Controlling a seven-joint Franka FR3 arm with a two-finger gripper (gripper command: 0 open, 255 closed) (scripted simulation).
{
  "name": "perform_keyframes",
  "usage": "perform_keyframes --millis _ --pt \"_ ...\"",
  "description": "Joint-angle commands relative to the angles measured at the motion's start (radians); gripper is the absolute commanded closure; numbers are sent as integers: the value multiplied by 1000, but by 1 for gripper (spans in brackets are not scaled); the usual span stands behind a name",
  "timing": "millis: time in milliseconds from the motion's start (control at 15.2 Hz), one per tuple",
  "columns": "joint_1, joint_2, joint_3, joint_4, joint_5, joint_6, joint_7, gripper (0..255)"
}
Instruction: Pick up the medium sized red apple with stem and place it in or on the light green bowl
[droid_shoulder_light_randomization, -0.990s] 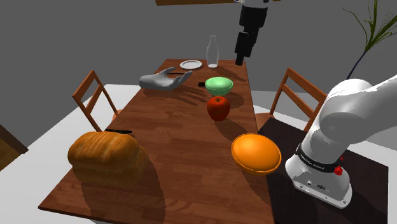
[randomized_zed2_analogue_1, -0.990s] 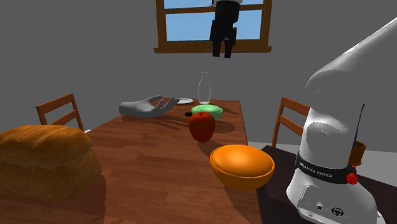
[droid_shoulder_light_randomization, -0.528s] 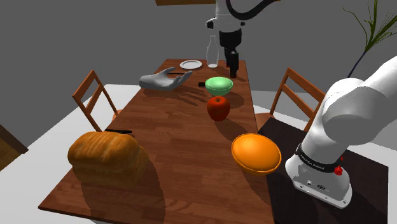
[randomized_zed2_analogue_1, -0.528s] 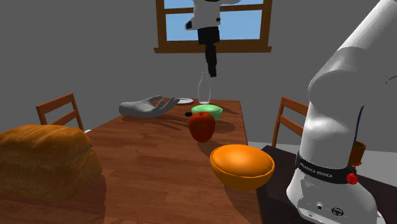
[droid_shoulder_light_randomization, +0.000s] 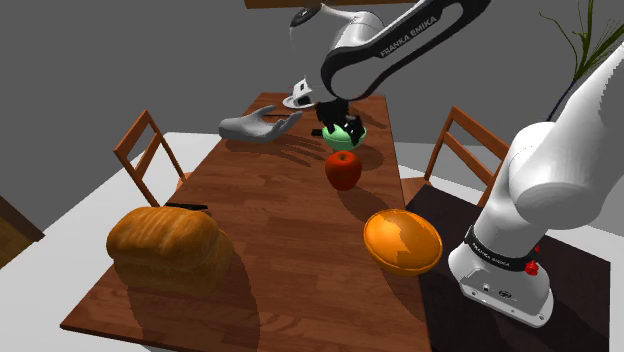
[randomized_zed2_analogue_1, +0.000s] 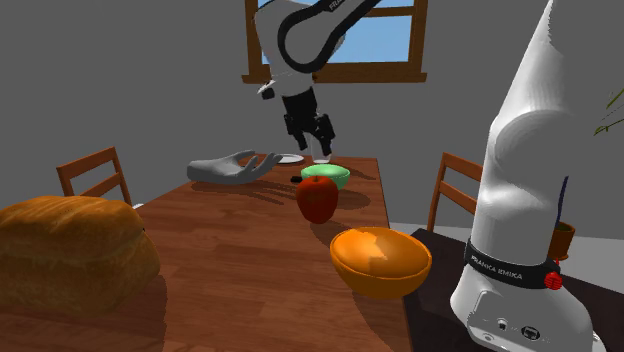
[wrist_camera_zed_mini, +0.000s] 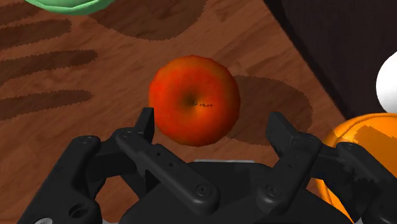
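Note:
The red apple (droid_shoulder_light_randomization: 343, 170) (randomized_zed2_analogue_1: 318, 198) stands upright on the brown wooden table (droid_shoulder_light_randomization: 270, 230), its stem end facing the wrist camera (wrist_camera_zed_mini: 194, 100). Just past it, toward the table's far end, sits the light green bowl (droid_shoulder_light_randomization: 352, 134) (randomized_zed2_analogue_1: 333, 175) (wrist_camera_zed_mini: 63, 5). My black gripper (droid_shoulder_light_randomization: 338, 124) (randomized_zed2_analogue_1: 314, 138) (wrist_camera_zed_mini: 213, 127) hangs open above the apple and the bowl, pointing down. Its fingers (wrist_camera_zed_mini: 147, 123) stand apart on either side of the apple without touching it. In the shoulder view the hand hides part of the bowl.
An orange bowl (droid_shoulder_light_randomization: 402, 240) (randomized_zed2_analogue_1: 380, 260) sits near the stand's side of the table. A big bread loaf (droid_shoulder_light_randomization: 165, 248) is at the near end, a grey hand-shaped object (droid_shoulder_light_randomization: 258, 126) and a white plate (droid_shoulder_light_randomization: 297, 101) at the far end. Chairs (droid_shoulder_light_randomization: 145, 150) flank both long sides.
The arm has swung down from high over the table's far end. The gripper still points downward and now hangs low over the apple and green bowl.

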Motion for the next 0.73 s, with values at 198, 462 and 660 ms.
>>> perform_keyframes --millis 198,462,660 --pt "3 71 2 -30 -82 91 -65 0" --pt "-9 96 -9 -58 -105 144 -53 0" --pt "-11 99 -11 -61 -109 152 -51 0"
